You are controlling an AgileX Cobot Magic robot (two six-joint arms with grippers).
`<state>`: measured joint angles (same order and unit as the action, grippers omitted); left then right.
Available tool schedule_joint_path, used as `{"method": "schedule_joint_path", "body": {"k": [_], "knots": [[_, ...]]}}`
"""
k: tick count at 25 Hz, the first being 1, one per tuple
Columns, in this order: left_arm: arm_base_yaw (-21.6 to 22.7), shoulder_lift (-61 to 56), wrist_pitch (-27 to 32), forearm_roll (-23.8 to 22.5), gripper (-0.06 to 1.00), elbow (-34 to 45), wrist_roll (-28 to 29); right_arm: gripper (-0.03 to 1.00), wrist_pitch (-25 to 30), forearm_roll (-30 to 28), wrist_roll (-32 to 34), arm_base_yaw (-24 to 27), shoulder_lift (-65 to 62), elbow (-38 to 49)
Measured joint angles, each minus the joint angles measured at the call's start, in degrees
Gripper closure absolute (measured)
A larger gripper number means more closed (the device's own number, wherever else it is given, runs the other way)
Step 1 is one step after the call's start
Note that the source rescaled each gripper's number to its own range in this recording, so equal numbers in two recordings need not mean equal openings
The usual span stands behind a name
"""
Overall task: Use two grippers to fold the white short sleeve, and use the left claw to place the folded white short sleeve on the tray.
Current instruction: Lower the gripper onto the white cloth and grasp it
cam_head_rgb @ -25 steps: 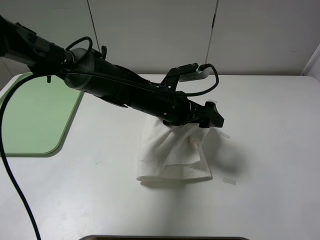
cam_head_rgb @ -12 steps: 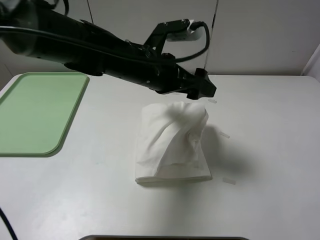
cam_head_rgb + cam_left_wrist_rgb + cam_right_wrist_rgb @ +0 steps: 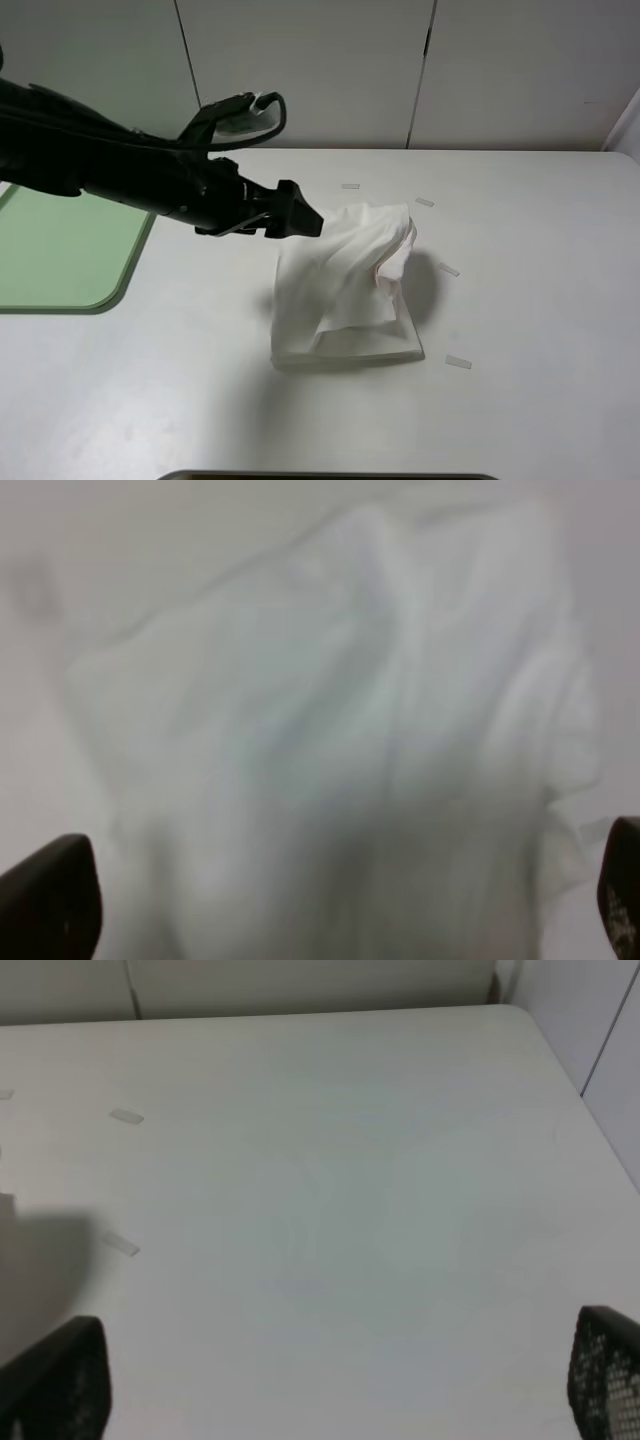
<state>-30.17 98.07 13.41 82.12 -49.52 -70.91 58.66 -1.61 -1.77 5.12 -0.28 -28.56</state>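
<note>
The white short sleeve (image 3: 345, 285) lies folded but rumpled mid-counter (image 3: 540, 300), the left end effector (image 3: 300, 215) open just left of it, the right end effector (image 3: 330, 1380) open and empty, so grasping and moving to the tray (image 3: 60, 260) at far left remain.

The white short sleeve (image 3: 345, 285) lies mid-frame on the table (image 3: 540, 400); the tray (image 3: 60, 250) sits at left (partly behind the left claw (image 3: 300, 215)).

White short sleeve (image 3: 340, 740) blurred close-up
</note>
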Motion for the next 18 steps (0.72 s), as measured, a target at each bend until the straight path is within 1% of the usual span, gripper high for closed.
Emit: {"method": "schedule_joint_path", "body": {"k": [2,3,5,6,10,14,15,18], "knots": [[2.3,-0.5,1.2,0.7,-0.06,2.6,1.7,-0.03,0.0,0.0,0.0,0.0,0.0,0.0],[4.3,-0.6,2.3,2.2,-0.06,5.3,4.4,-0.03,0.0,0.0,0.0,0.0,0.0,0.0],[5.2,-0.6,2.9,2.7,-0.06,6.3,5.2,-0.03,0.0,0.0,0.0,0.0,0.0,0.0],[6.7,-0.6,4.0,4.1,-0.06,8.6,5.8,-0.03,0.0,0.0,0.0,0.0,0.0,0.0],[8.2,-0.5,5.5,5.7,-0.06,10.8,6.1,-0.03,0.0,0.0,0.0,0.0,0.0,0.0],[9.4,1.5,6.6,8.7,-0.06,11.3,6.0,-0.03,0.0,0.0,0.0,0.0,0.0,0.0],[9.4,3.6,7.2,10.0,-0.06,11.3,4.8,-0.03,0.0,0.0,0.0,0.0,0.0,0.0],[9.4,5.9,7.5,11.2,-0.06,11.3,3.3,-0.03,0.0,0.0,0.0,0.0,0.0,0.0]]}}
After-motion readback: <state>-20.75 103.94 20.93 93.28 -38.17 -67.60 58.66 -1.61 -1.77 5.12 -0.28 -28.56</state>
